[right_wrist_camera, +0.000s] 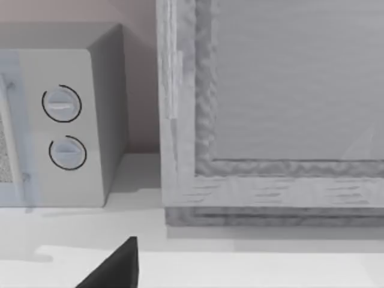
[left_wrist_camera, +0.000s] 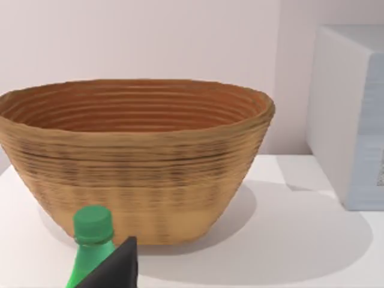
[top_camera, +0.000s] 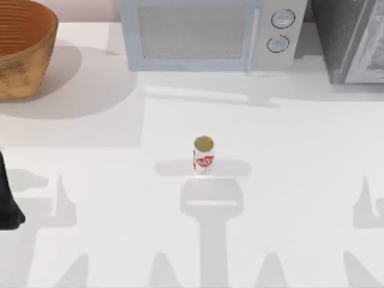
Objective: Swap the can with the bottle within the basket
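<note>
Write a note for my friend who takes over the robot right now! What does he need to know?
Left gripper: at the table's left side, facing the basket, with the bottle right against it; whether it grips the bottle cannot be told.
Right gripper: parked, facing the grey cabinet.
Can: upright in the middle of the table, nothing touching it.
Done: the bottle is outside the basket.
Left: put the bottle down, probably, then carry the can into the basket.

Upright can (top_camera: 203, 155) mid-table, outside basket (top_camera: 24, 54)
</note>
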Controlling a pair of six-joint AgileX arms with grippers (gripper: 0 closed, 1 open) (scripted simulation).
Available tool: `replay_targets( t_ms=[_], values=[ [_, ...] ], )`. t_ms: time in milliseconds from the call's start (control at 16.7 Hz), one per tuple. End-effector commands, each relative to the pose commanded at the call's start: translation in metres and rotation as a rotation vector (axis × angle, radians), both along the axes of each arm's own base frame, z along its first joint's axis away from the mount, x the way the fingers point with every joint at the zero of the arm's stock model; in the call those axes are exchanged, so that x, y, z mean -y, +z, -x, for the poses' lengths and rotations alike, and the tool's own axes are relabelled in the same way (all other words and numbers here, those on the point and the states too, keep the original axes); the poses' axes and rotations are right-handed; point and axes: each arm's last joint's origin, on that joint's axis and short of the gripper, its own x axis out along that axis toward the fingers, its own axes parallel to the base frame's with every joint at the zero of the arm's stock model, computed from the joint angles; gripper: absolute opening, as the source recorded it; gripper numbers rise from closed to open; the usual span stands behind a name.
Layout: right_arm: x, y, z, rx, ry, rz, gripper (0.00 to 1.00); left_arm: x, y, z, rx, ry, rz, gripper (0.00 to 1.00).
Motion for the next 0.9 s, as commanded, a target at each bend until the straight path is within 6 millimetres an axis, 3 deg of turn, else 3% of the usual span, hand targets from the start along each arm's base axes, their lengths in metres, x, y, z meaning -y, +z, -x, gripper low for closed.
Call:
replay_targets(
  t_ms=[420,900],
  values=[
    [0.000,0.000,0.000,0.000,0.000,0.000,1.00,-0.003,-0.004,-0.008,-0.050,0.011,-0.003,1.00],
    [0.000,0.000,0.000,0.000,0.000,0.000,1.00,-0.019,-0.004,-0.038,-0.089,0.006,-0.016,1.00]
  ],
)
